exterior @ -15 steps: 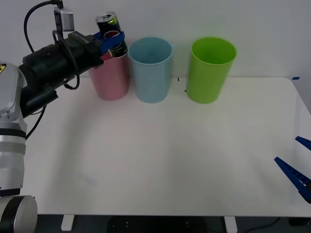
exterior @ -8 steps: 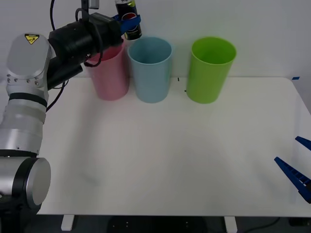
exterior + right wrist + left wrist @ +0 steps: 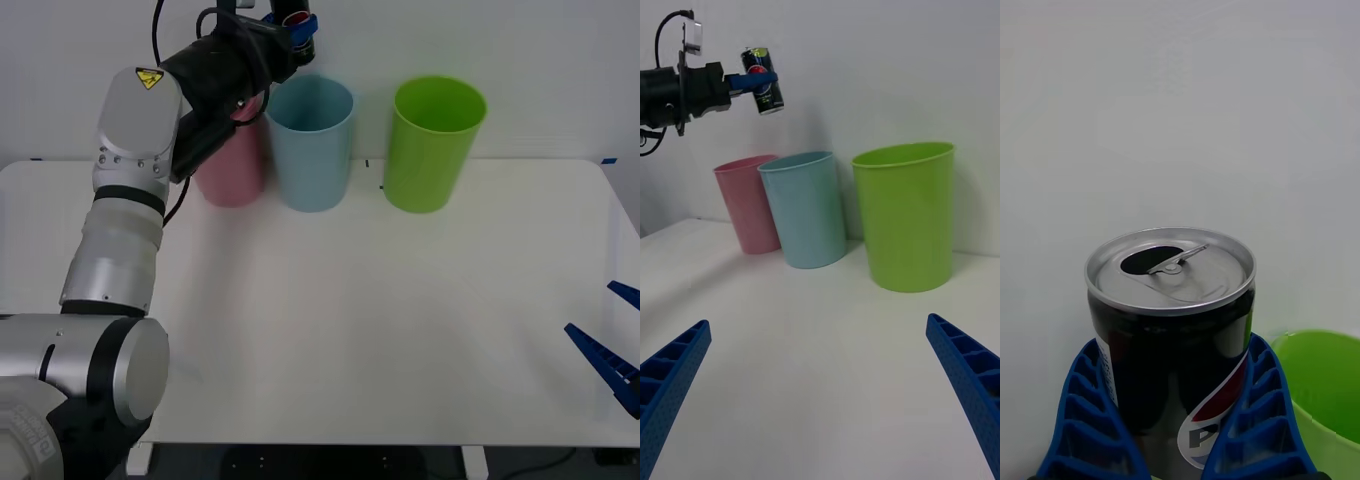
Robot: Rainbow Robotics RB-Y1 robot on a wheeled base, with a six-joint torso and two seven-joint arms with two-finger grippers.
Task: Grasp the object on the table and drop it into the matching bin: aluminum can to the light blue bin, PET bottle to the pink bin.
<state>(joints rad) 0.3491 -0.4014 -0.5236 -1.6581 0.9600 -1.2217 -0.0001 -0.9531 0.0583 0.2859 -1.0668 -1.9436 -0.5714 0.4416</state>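
My left gripper (image 3: 298,27) is shut on the aluminum can (image 3: 303,45), a small silver can with a dark label and a red mark. It holds the can upright, high over the bins. The can (image 3: 764,90) hangs roughly above the light blue bin (image 3: 310,145), over the rim side nearest the pink bin (image 3: 232,165). In the left wrist view the blue fingers (image 3: 1090,420) clamp both sides of the can (image 3: 1172,330), whose pull-tab top is open. My right gripper (image 3: 610,340) waits open near the table's (image 3: 350,330) right front edge.
A lime green bin (image 3: 432,145) stands right of the light blue one, all three in a row along the table's back edge against a white wall. The wide white tabletop in front of the bins is bare.
My left arm has swung right and upward with the can, from over the pink bin to above the light blue bin's rim. The right arm has not moved.
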